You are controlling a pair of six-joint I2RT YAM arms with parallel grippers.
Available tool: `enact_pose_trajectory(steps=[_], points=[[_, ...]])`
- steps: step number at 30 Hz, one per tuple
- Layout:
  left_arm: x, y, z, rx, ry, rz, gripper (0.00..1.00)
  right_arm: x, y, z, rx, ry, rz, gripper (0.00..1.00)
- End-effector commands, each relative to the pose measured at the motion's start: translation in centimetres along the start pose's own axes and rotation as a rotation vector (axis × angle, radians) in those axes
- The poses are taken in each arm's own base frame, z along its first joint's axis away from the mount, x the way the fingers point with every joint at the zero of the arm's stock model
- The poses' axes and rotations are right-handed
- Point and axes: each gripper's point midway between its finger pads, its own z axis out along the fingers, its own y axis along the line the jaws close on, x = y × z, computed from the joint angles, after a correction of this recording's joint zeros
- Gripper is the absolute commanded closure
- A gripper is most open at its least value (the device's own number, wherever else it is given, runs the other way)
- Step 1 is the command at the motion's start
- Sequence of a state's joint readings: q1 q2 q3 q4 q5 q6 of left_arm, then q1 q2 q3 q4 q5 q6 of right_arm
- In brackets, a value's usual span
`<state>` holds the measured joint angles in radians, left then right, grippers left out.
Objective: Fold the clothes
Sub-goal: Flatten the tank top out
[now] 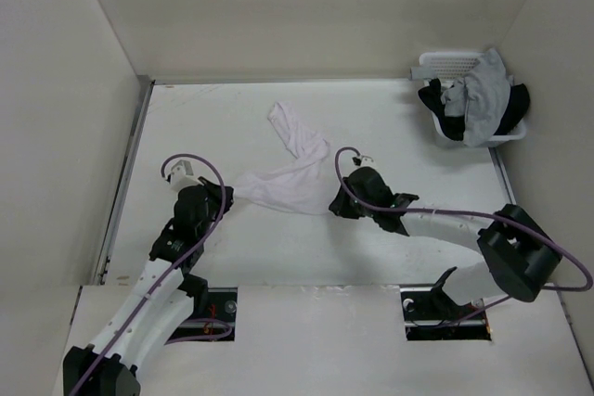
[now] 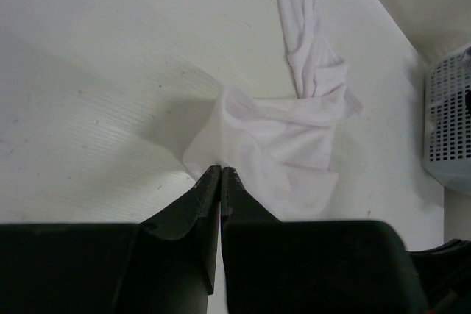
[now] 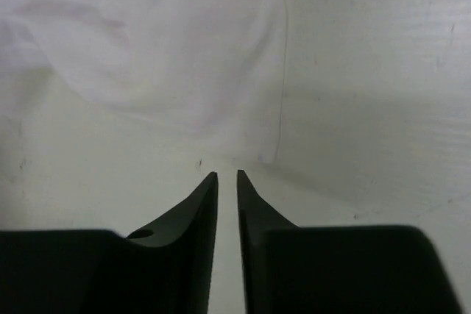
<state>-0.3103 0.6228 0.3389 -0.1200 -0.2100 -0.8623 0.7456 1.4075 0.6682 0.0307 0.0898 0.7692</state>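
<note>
Shows the white T-shirt (image 1: 283,187) bunched near the middle of the worktop (image 1: 241,257), a twisted tail trailing off toward 12 o'clock; catches the left jaws pressed together on the shirt's 9 o'clock corner, thin fabric pinched at the tips and stretched toward them; from the left wrist, shows the same shirt (image 2: 294,145) fanning out beyond the closed tips, crumpled, its narrow tail running on past; finds the right jaws at the shirt's 3 o'clock side, slightly apart, gripping nothing, tips just short of the hem of the shirt (image 3: 147,42); places a white basket (image 1: 445,67) in the worktop's 2 o'clock corner, well apart from the shirt, holding a grey garment (image 1: 484,99) draped over a black garment (image 1: 434,101); frames left arm (image 1: 153,289) and right arm (image 1: 436,224) reaching in from 6 o'clock.
</note>
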Motion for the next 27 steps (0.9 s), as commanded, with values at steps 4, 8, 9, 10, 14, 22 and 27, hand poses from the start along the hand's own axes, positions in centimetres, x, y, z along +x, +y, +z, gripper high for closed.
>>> enact_pose_trajectory(steps=[4,8,9,10,14,22,27], points=[[-0.3,-1.2,-0.5,0.053,-0.023,-0.015,0.99,-0.2,-0.5,0.9,0.018,-0.054,0.064,0.61],[0.1,-0.9,-0.5,0.051,-0.016,-0.017,0.99,0.2,-0.7,1.7,0.029,-0.039,0.069,0.56],[0.2,-0.9,-0.5,0.051,-0.014,-0.019,0.99,0.4,-0.9,2.0,0.037,-0.032,0.07,0.56],[0.2,-0.9,-0.5,0.05,-0.013,-0.018,0.99,0.7,-1.0,2.2,0.044,-0.022,0.071,0.56],[0.3,-0.9,-0.4,0.049,-0.012,-0.018,0.99,1.4,-1.3,2.7,0.056,0.005,0.076,0.61],[0.1,-1.0,-0.3,0.05,-0.017,-0.02,0.99,1.9,-1.8,3.6,0.072,0.03,0.09,0.73],[-0.2,-1.4,-0.3,0.059,-0.024,-0.023,0.99,1.4,-1.9,3.6,0.08,0.009,0.103,0.89]])
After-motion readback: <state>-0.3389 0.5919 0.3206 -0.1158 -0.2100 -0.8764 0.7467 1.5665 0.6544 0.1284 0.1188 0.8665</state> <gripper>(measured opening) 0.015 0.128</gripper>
